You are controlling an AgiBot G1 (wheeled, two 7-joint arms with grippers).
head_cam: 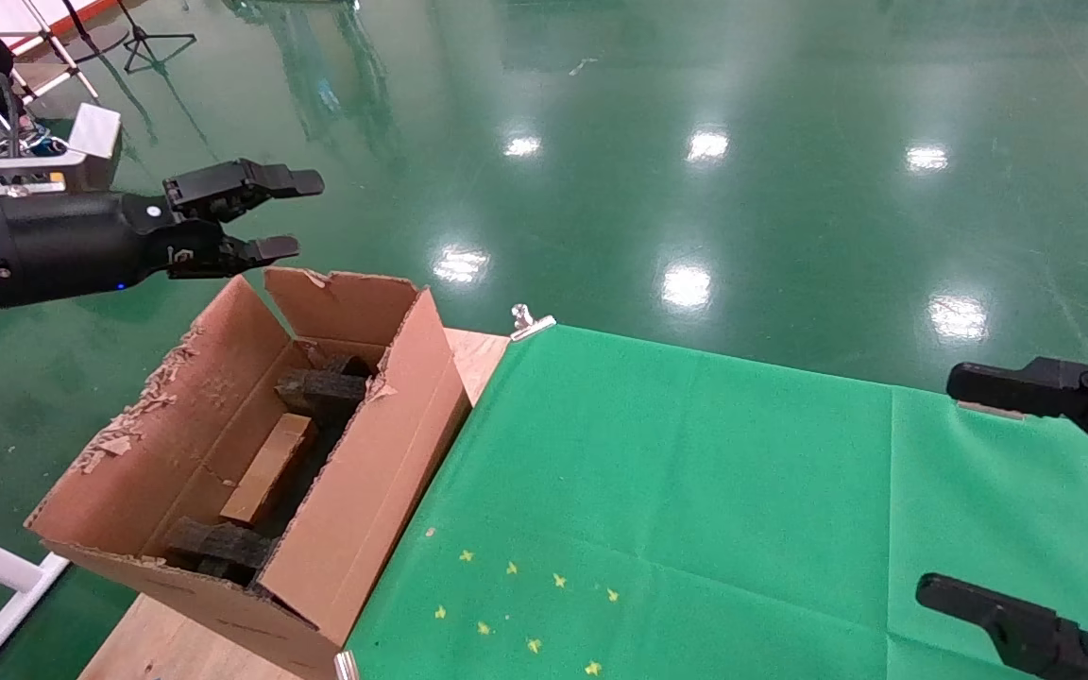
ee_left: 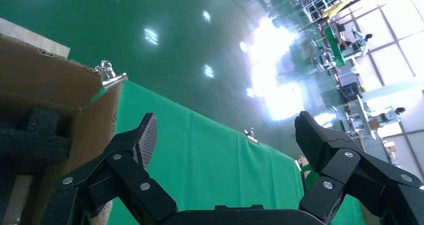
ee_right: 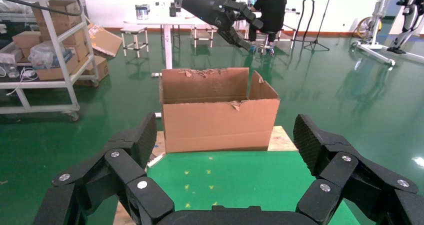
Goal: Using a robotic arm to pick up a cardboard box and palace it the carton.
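I see the box (head_cam: pixel 268 469) lying inside the carton (head_cam: pixel 369 444), between foam blocks (head_cam: pixel 320 387). My left gripper (head_cam: pixel 281 215) hangs above the carton's far flap, fingers apart and empty. My right gripper (head_cam: pixel 983 491) idles wide open over the green surface (head_cam: pixel 676 491).

I saw a brown corrugated carton (head_cam: pixel 355 472) with pale torn edges. Inside the carton lay a tan-brown cardboard box (head_cam: pixel 270 468) between dark, near-black foam blocks (head_cam: pixel 322 390). Beside the carton, a bright green cloth (head_cam: pixel 695 491) carried small yellow star marks (head_cam: pixel 525 604). Above the carton hung my black left gripper (head_cam: pixel 265 215) on a silver wrist. Beyond lay a glossy dark green floor (head_cam: pixel 695 113) with white reflections.
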